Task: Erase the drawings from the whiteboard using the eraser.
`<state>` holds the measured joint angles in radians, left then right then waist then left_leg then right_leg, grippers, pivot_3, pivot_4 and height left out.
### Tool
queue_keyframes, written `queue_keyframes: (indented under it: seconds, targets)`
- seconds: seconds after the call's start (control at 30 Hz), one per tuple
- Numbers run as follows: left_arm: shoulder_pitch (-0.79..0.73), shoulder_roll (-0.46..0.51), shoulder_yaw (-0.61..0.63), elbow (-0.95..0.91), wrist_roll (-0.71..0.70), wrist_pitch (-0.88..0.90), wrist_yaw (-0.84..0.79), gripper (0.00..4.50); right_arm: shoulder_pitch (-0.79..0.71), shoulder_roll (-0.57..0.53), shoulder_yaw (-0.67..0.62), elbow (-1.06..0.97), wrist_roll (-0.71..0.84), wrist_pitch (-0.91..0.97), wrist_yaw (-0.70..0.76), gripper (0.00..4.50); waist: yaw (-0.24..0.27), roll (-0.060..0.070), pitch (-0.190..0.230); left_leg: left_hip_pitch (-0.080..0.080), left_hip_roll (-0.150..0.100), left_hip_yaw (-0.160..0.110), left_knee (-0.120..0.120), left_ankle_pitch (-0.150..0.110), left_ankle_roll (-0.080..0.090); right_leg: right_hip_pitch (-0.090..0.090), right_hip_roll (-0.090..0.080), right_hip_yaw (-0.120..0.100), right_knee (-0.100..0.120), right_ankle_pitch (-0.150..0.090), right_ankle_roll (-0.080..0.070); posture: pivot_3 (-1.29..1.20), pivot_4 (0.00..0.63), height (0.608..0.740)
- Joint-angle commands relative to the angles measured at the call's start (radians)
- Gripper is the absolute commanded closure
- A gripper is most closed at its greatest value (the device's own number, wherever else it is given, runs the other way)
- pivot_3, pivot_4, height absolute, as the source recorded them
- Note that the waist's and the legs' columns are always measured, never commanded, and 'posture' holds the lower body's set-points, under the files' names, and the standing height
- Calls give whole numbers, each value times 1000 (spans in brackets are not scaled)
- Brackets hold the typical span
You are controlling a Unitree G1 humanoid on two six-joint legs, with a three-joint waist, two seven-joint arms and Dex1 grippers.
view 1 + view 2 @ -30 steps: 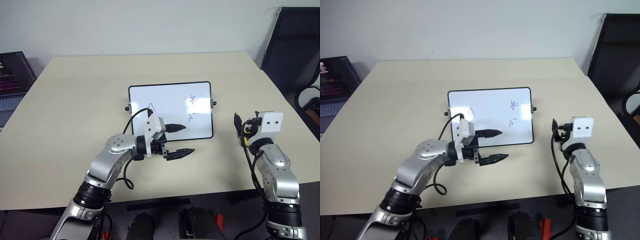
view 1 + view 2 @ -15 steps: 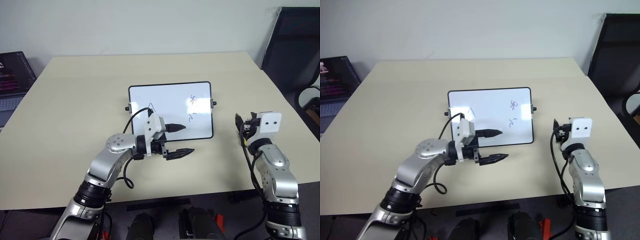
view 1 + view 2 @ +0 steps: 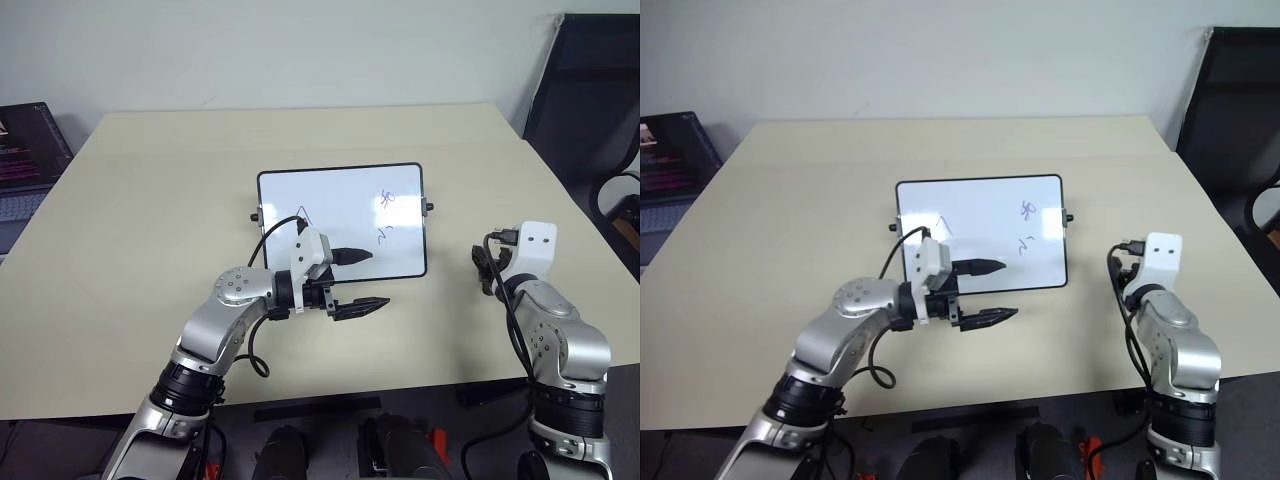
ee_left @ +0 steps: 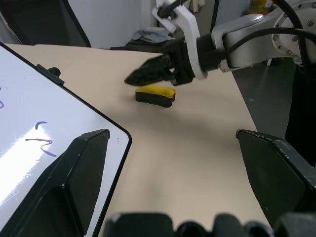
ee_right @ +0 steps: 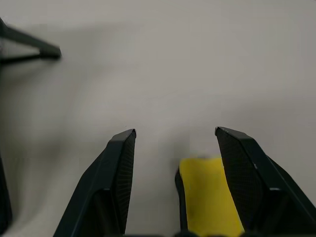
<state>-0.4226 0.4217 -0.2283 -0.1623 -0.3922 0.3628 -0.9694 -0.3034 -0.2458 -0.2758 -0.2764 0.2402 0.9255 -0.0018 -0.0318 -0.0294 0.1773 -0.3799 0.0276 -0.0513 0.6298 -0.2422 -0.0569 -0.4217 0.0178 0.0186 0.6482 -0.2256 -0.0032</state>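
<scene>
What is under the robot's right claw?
Under the right gripper sits the yellow eraser on the table, between the jaws, which look parted around it, near one side. The part of the eraser nearest the wrist is cut off from sight, and its dark underside shows below the yellow top.

wall (image 3: 300,50): white | table (image 3: 150,200): beige | chair (image 3: 590,90): black, possibly office type

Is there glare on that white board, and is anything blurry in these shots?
Left wrist view: the whiteboard carries soft bright reflections, and the left gripper's fingers loom large and out of focus. Right wrist view: the eraser and table look soft, with a faint shadow under the fingers. Head views: even light, sharp.
</scene>
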Motion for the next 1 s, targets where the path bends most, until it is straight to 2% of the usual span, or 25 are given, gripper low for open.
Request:
queue_keyframes:
  seconds: [0.03, 0.47, 0.57, 0.67, 1.0]
  targets:
    - [-12, -3, 16, -20, 0, -20, 0, 0, 6, -6, -16, -36, 1, 26, -6, 1710, 0, 0, 0, 0, 0, 0, 0, 0, 0, 0, 0, 0, 0, 0, 0, 0, 150, 740]
    - [-13, 1, 15, -22, -2, -16, -3, 0, 17, -8, -34, -30, -9, 4, -12, 1710, -1, 0, 0, 0, 0, 0, 0, 0, 0, 0, 0, 0, 0, 0, 0, 0, 150, 740]
    - [-16, -3, 13, -20, -1, -17, -3, 0, 15, -11, -39, -42, -9, 3, -9, 1109, -1, 0, 0, 0, 0, 0, 0, 0, 0, 0, 0, 0, 0, 0, 0, 0, 150, 740]
    - [-14, -3, 12, -22, -2, -17, -4, 0, 14, -16, -39, -42, -17, 4, -12, 69, -1, 0, 0, 0, 0, 0, 0, 0, 0, 0, 0, 0, 0, 0, 0, 0, 150, 740]
    - [-8, 2, 15, -30, -3, -12, -2, 0, 14, 15, -53, -15, -12, 29, -29, 29, -1, 0, 0, 0, 0, 0, 0, 0, 0, 0, 0, 0, 0, 0, 0, 0, 150, 740]
